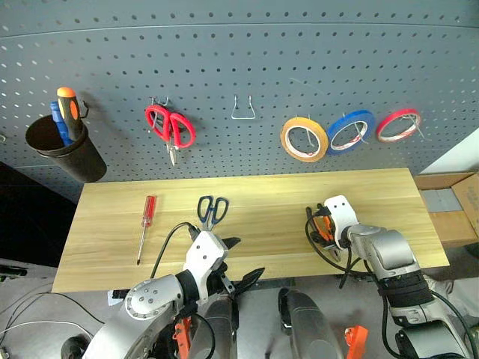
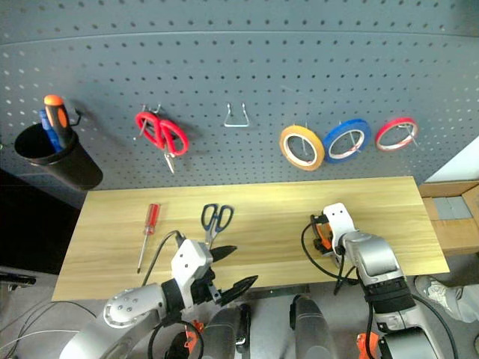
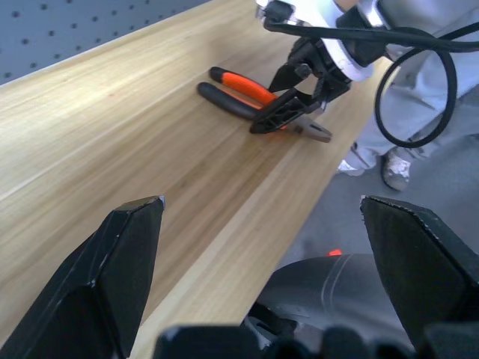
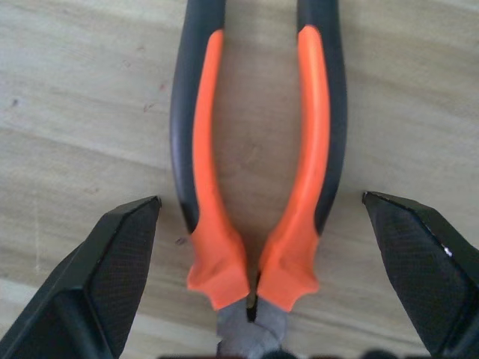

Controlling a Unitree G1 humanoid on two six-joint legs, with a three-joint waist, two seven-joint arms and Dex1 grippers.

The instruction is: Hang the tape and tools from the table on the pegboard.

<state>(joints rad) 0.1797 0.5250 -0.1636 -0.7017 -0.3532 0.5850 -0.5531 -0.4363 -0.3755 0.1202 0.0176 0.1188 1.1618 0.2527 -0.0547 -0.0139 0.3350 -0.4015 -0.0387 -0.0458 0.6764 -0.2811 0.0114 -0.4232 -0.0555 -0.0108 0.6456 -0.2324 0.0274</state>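
Observation:
The pliers (image 4: 258,187) with orange-and-black handles lie on the light-wood table (image 1: 262,191) near its right front. My right gripper (image 4: 260,199) is open and points down over them, one finger on each side of the handles near the joint, not touching them. The dark-handled scissors (image 1: 212,210) and the red-handled screwdriver (image 1: 147,222) lie on the left half of the table. My left gripper (image 1: 245,259) is open and empty at the front edge, below the scissors. The yellow tape (image 1: 304,139) hangs on a hook of the grey pegboard (image 1: 239,60).
On the pegboard hang red-handled scissors (image 1: 171,127), a blue tape ring (image 1: 350,132), a red tape ring (image 1: 397,125) and a bare wire hook (image 1: 243,111). A black cup (image 1: 63,146) at the far left holds an orange-handled tool. Cardboard boxes (image 1: 449,209) stand to the right of the table.

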